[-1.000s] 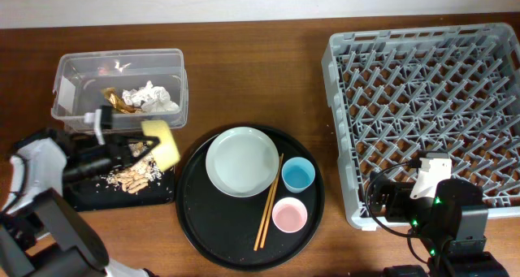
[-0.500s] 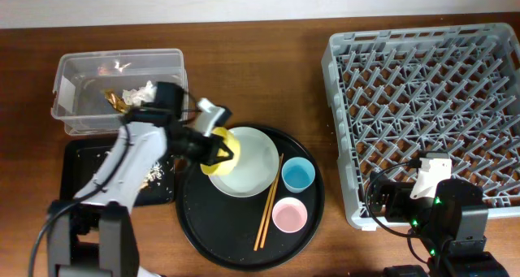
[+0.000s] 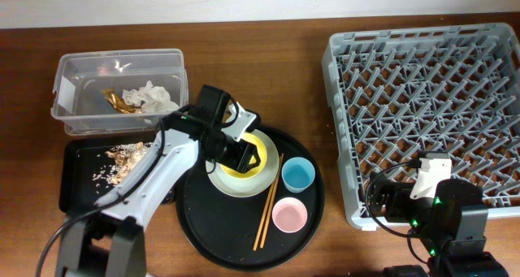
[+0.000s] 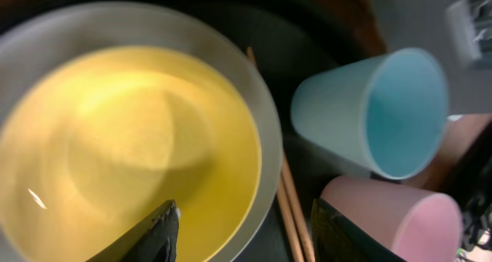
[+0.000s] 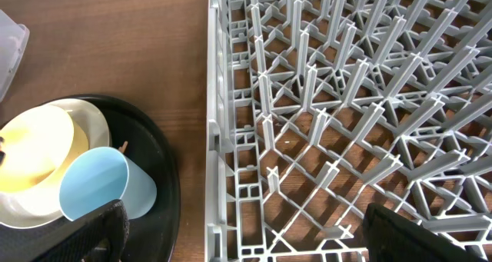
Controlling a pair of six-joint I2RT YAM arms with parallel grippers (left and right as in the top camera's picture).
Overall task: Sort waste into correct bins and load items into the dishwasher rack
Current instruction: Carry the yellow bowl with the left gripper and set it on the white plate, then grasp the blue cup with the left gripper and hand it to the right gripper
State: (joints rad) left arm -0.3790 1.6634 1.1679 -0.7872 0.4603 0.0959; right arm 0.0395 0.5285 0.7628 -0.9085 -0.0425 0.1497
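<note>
Yellow bowl [image 4: 115,154] rests in the grey-white plate [image 4: 263,101], light-blue cup [image 4: 369,116] just beside; left gripper [image 4: 244,210] straddles the bowl's rim, spread wide.

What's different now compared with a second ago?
The left gripper carried the yellow bowl rightward from above the shallow black tray onto the plate. Its fingers now straddle the rim, apart, so the bowl looks released. The right gripper, light-blue cup, pink cup, chopsticks and dishwasher rack stayed put.
</note>
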